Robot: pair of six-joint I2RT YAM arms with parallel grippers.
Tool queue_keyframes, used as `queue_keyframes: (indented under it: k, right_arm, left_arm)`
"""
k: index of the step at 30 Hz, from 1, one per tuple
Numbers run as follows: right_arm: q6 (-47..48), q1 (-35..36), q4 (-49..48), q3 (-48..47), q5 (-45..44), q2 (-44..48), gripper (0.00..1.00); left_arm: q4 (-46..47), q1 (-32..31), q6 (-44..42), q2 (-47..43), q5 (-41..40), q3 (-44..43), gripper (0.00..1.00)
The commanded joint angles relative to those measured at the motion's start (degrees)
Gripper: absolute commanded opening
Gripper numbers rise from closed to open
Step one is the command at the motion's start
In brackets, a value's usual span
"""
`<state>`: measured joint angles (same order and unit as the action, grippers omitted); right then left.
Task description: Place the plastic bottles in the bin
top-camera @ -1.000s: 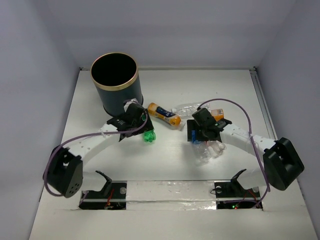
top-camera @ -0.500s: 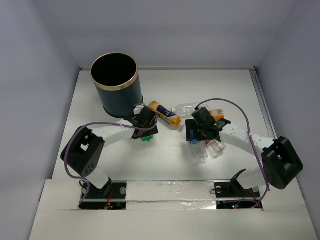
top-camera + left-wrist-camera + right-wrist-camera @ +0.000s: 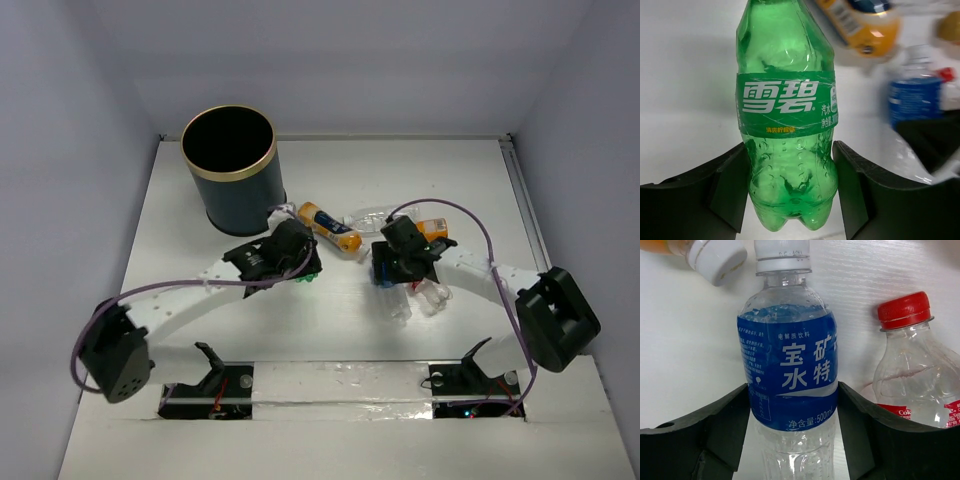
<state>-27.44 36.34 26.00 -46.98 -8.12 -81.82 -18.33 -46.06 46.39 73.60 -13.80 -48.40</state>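
Observation:
The bin [image 3: 228, 170], dark with a gold rim, stands at the back left. My left gripper [image 3: 292, 258] is just right of it, shut on a green bottle [image 3: 786, 115] held off the table; only a green edge [image 3: 304, 277] shows from above. My right gripper [image 3: 396, 262] is shut on a clear bottle with a blue label [image 3: 787, 370], lying on the table [image 3: 381, 271]. A clear red-capped bottle [image 3: 912, 370] lies right beside it. An orange-filled bottle [image 3: 330, 227] lies between the grippers.
A clear bottle [image 3: 372, 215] and another orange bottle [image 3: 433, 228] lie behind my right gripper. The red-capped bottle lies in front of it. A white cap [image 3: 715, 257] of an orange bottle sits near the blue-labelled one.
My left arm has swung and its gripper has shifted a little right, staying over the green bottle. My right gripper has edged slightly left. The other bottles lie about where they were.

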Motion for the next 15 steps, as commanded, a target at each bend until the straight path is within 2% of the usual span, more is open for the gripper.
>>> queue_keyframes:
  k: [1,2,3,4,6,9,14,15]
  right_arm:
    - [1.16,-0.13,-2.09,-1.01,0.38,-1.15,0.69]
    - [1.08,-0.13,-2.09,-1.01,0.3,-1.06,0.64]
    - [0.99,-0.13,-1.92,-1.09,0.04,-0.8,0.56]
    - [0.9,-0.13,-1.74,-1.09,0.03,0.16,0.54]
    - [0.72,-0.13,-0.52,-1.53,-0.23,1.66,0.53]
    - [0.72,-0.13,2.47,-2.41,-0.41,6.22,0.53]
    - [0.11,-0.13,6.6,-4.87,1.25,15.01,0.53]
    - [0.02,-0.13,7.13,-5.31,1.87,18.16,0.53]
  left_arm:
    - [-3.28,-0.69,0.63,-7.24,-2.19,-8.43,0.26]
    - [-3.99,-0.69,0.11,-8.46,-2.72,-10.64,0.26]
    - [-4.95,-0.69,-1.38,-8.74,-3.42,-12.84,0.26]
    - [-6.62,-0.69,-2.26,-8.91,-5.25,-17.82,0.26]
    - [-7.77,-0.69,-4.37,-8.13,-7.19,-23.03,0.26]
    - [-7.69,2.55,-8.68,-5.5,-8.17,-31.03,0.27]
    - [-4.97,12.03,-13.86,-0.92,-3.78,-40.8,0.28]
    - [-4.18,16.49,-14.31,0.3,-2.56,-41.42,0.28]
